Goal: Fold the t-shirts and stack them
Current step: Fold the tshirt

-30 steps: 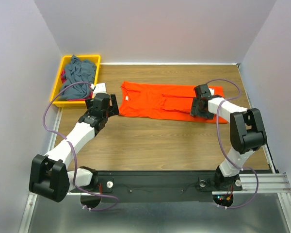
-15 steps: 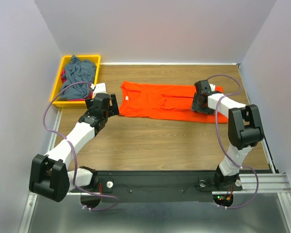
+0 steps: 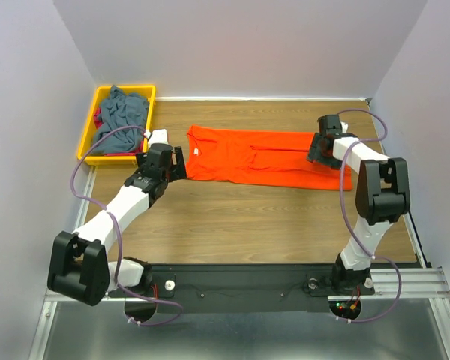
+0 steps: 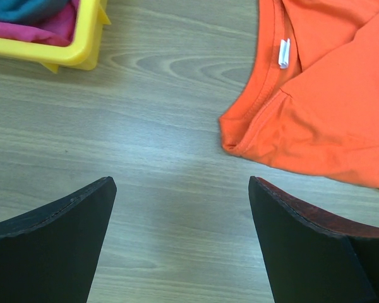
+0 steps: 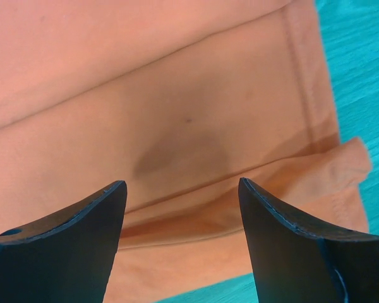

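The bright orange t-shirt [image 3: 266, 157] lies folded lengthwise on the wooden table, its neck with the white label [image 4: 283, 53] at the left. My left gripper [image 3: 176, 163] is open and empty just left of the shirt's near neck corner [image 4: 240, 136], over bare wood. My right gripper [image 3: 320, 150] is open and empty just above the shirt's right hem end [image 5: 196, 139]. The slate grey-blue t-shirt [image 3: 122, 111] lies crumpled in the yellow bin [image 3: 88, 136] on red/magenta cloth [image 4: 35, 28].
The yellow bin stands at the table's back left corner, its edge also in the left wrist view [image 4: 82, 44]. Purple walls close in on three sides. Bare wood lies in front of the orange shirt.
My right gripper has moved right and back along the orange shirt, from its middle right to its hem end. My left gripper has shifted slightly right towards the neck corner.
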Robot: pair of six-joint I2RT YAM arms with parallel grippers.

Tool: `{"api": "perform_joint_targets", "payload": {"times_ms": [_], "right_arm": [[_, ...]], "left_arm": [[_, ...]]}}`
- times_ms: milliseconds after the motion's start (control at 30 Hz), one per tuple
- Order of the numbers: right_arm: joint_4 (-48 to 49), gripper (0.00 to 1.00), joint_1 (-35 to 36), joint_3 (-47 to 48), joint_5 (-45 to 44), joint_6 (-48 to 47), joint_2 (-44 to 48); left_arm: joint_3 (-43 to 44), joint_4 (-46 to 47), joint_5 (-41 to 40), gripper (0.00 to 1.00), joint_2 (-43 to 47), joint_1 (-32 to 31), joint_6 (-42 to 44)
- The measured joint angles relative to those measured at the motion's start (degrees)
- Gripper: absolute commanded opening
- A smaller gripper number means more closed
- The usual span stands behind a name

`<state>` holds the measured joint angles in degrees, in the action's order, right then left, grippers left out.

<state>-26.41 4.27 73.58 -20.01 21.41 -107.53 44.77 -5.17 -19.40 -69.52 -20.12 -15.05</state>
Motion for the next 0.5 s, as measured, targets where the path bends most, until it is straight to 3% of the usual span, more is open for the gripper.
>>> {"api": "perform_joint_targets", "payload": {"times_ms": [167,367,500], "right_arm": [[0.13,0.74,-2.99,-1.4,3.52,-0.22,4.2],[0.81,0.66,-4.22,-7.76,6.1,-0.07,14.75],[1.25,0.58,-5.97,-11.87,8.2,0.42,16.2]], "left_arm": [[1.53,-0.28,3.21,0.98,-3.3,-0.02,0.0],[3.06,0.0,4.15,0.99,-4.02,-0.02,0.13],[2.97,0.09,4.17,0.98,-4.04,0.0,0.17]]}}
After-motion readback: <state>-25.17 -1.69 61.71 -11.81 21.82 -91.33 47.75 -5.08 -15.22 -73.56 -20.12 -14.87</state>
